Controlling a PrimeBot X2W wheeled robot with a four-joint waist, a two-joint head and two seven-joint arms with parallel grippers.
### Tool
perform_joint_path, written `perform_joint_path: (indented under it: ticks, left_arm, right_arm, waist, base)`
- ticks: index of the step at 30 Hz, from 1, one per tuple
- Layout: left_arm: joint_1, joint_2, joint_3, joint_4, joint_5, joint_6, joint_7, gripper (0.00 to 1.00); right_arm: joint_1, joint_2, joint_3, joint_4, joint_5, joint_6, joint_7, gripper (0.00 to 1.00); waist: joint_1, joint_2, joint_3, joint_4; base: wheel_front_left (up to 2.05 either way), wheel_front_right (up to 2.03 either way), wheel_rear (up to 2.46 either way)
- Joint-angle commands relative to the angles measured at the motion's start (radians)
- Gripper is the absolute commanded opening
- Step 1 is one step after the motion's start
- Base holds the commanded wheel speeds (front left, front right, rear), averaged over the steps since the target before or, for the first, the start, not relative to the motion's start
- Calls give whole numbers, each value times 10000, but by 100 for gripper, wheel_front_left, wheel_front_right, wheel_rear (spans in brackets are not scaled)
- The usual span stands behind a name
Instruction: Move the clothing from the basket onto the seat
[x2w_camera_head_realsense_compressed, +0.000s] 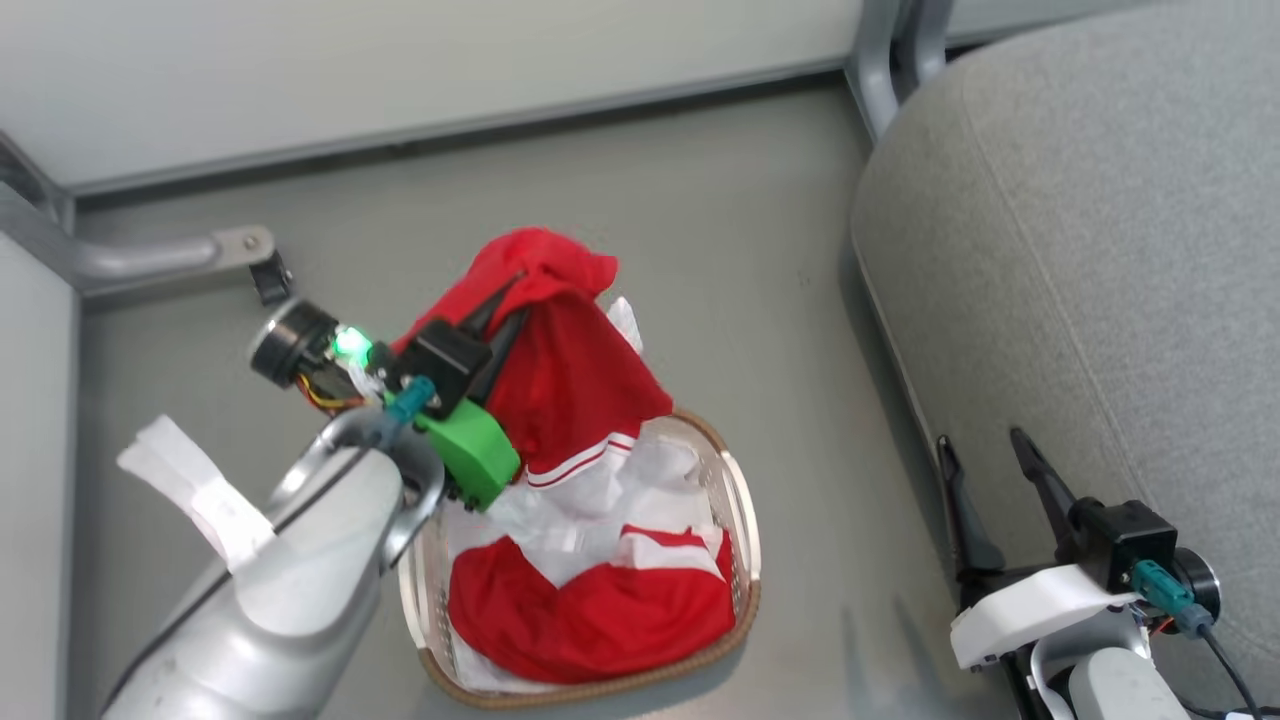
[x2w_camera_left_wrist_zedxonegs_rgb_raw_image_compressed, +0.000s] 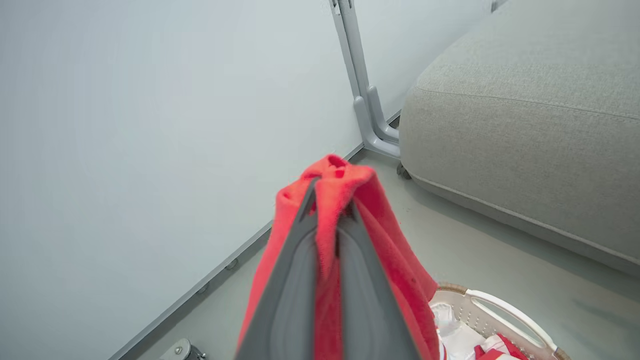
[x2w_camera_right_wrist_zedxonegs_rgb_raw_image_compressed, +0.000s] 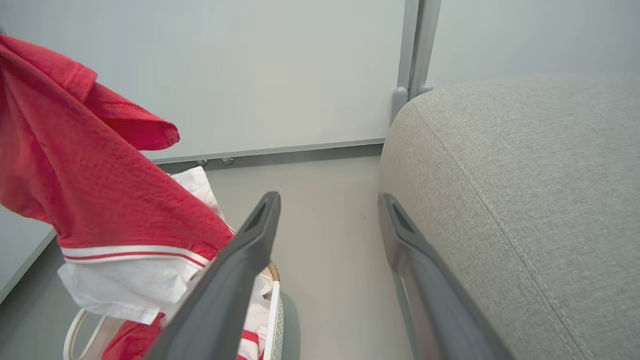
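In the head view the left gripper (x2w_camera_head_realsense_compressed: 515, 290), left of centre, has its fingers clamped on a red garment (x2w_camera_head_realsense_compressed: 575, 380). The garment hangs from the fingertips in a tall peak above the basket (x2w_camera_head_realsense_compressed: 745, 520), with its white-striped hem and white lining trailing into the basket's upper part. A second red garment (x2w_camera_head_realsense_compressed: 600, 610) lies crumpled in the basket's lower half. The seat (x2w_camera_head_realsense_compressed: 1080, 250) takes up the right side, and the right gripper (x2w_camera_head_realsense_compressed: 982, 440) at the lower right is splayed, its tips close to the seat's edge. In the left wrist view the left gripper (x2w_camera_left_wrist_zedxonegs_rgb_raw_image_compressed: 330, 200) at lower centre pinches a fold of the red garment (x2w_camera_left_wrist_zedxonegs_rgb_raw_image_compressed: 395, 250). The basket (x2w_camera_left_wrist_zedxonegs_rgb_raw_image_compressed: 500, 305) sits at the lower right, the seat (x2w_camera_left_wrist_zedxonegs_rgb_raw_image_compressed: 525, 125) at the upper right. In the right wrist view the right gripper (x2w_camera_right_wrist_zedxonegs_rgb_raw_image_compressed: 330, 200) is parted, with floor (x2w_camera_right_wrist_zedxonegs_rgb_raw_image_compressed: 325, 260) showing between its fingers, and the right-hand finger runs just beside the seat (x2w_camera_right_wrist_zedxonegs_rgb_raw_image_compressed: 525, 200). At the left the red garment (x2w_camera_right_wrist_zedxonegs_rgb_raw_image_compressed: 100, 190) hangs over the basket (x2w_camera_right_wrist_zedxonegs_rgb_raw_image_compressed: 274, 310).
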Motion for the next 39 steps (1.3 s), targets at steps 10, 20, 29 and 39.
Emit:
perform_joint_path:
  ticks: [10,20,29,39]
  left_arm:
    - [-1416,709,-206,-1628,-607,-4,794,0]
    - [-1729,877,-502,-2399,-830,-3,907,0]
    - [-1462,766,-948,-3147,-927,-2,991,0]
    - [-1261,756,-1332,-3876,-905,8,1133,0]
  right_arm:
    - [-254,-44,970,111,-450,-7,-49,100]
    - [-2167,-45,2718,968,-1207,-7,-46,100]
    - [-3811,-585,4322,2590,-956,-8,-37,100]
    - [-5382,-1749,7493,3585,1339,-8,-37,100]
  waist:
    - [0,0,-1673,478]
    - [0,0,-1850,496]
    - [0,0,-1943,730]
    - [0,0,-1906,835]
  base:
    - [0,0,0]
    - [0,0,0]
    - [0,0,0]
    - [0,0,0]
